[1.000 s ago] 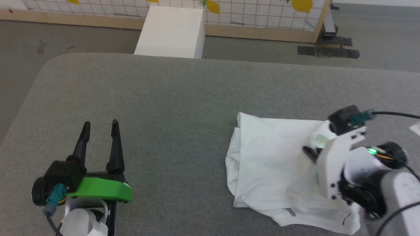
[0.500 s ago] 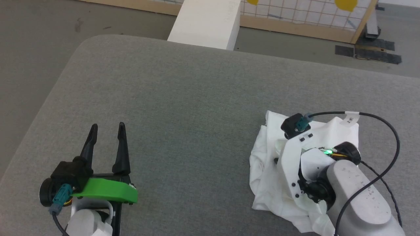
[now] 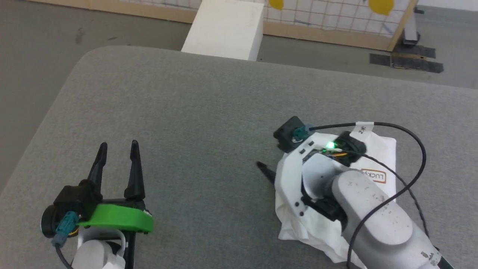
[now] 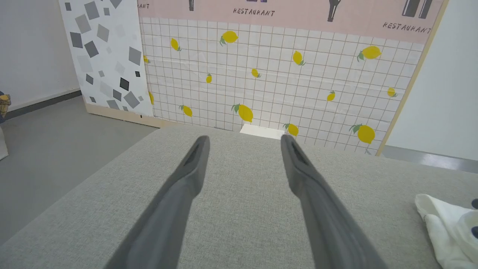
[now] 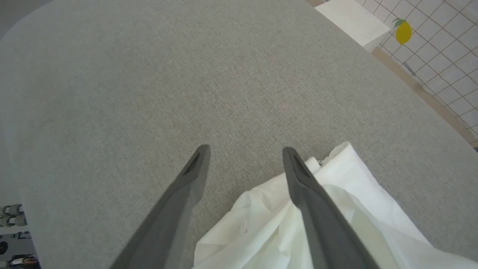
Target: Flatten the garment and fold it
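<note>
Grey table (image 3: 186, 112) holds the garment (image 5: 358, 179), bunched under the right pincer (image 5: 245, 149).

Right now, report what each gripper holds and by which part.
Nothing is held. The left gripper is open; the right gripper is open over the garment edge.

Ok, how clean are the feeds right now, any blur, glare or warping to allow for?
Head view: sharp, evenly lit, but the white shirt is nearly washed out, so its folds read poorly. Left wrist view: the left gripper looms soft up close, the lemon wall is crisp. Right wrist view: wide lens bows the table edge; shirt creases show well.
</note>
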